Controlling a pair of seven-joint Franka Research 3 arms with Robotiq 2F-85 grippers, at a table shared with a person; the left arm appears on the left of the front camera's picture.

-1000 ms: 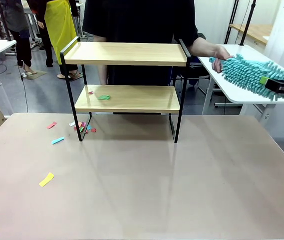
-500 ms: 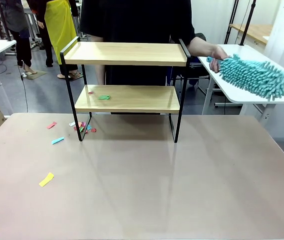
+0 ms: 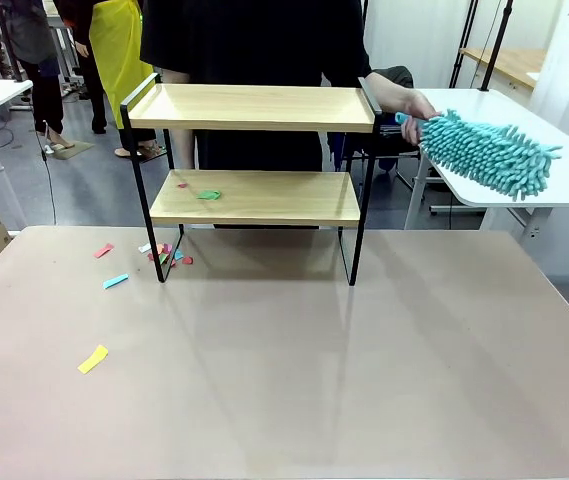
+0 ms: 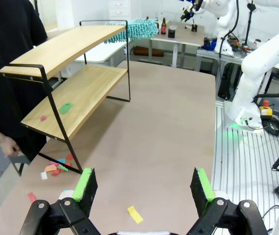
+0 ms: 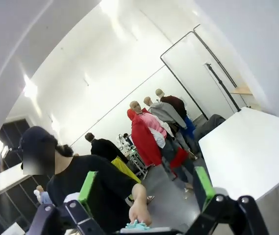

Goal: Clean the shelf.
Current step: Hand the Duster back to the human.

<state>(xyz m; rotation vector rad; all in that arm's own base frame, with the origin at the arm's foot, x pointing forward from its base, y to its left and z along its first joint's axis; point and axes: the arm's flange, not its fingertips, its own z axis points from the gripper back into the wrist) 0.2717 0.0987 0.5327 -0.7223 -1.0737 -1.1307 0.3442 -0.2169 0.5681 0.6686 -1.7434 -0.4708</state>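
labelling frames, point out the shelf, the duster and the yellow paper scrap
shelf (image 3: 252,107), front view, top board
duster (image 3: 489,152), front view, fluffy teal head
yellow paper scrap (image 3: 92,359), front view, its middle

Front view: evenly and brightly lit from overhead, sharp throughout. The bench (image 3: 294,370) carries a soft sheen and a faint mirror image of the shelf (image 3: 252,150) — shadows beneath it are weak and diffuse. Left wrist view: wide-angle bowing bends the boards; claw fingers (image 4: 86,184) slightly soft. Right wrist view: strongly tilted, white walls blown out by glare — the person (image 5: 88,183) is dark against them.
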